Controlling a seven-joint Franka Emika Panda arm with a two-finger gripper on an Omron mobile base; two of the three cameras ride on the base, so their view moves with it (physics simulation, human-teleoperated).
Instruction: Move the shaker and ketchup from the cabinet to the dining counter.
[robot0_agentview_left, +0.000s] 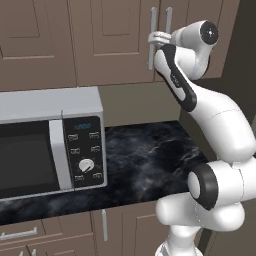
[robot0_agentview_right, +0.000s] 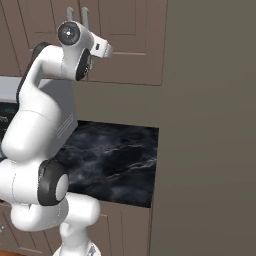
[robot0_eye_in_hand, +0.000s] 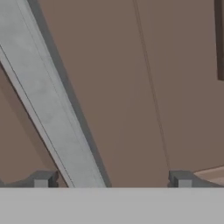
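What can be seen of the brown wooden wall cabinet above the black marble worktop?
The brown wooden wall cabinet hangs above the microwave and the worktop, with panelled doors, all shut. Two long vertical silver bar handles stand side by side where two doors meet. The open gripper is at these handles; in the hand view one bar runs slantwise between the fingertips, close to the left one. The inside is hidden.

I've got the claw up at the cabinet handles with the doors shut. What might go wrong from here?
1. The open claw has one handle off-centre, close to one finger; closing now may grip it crookedly or slip.
2. Two handles stand close together on the cabinet; the claw could catch the wrong door.
3. The door might swing into the arm's wrist, which sits close in front.
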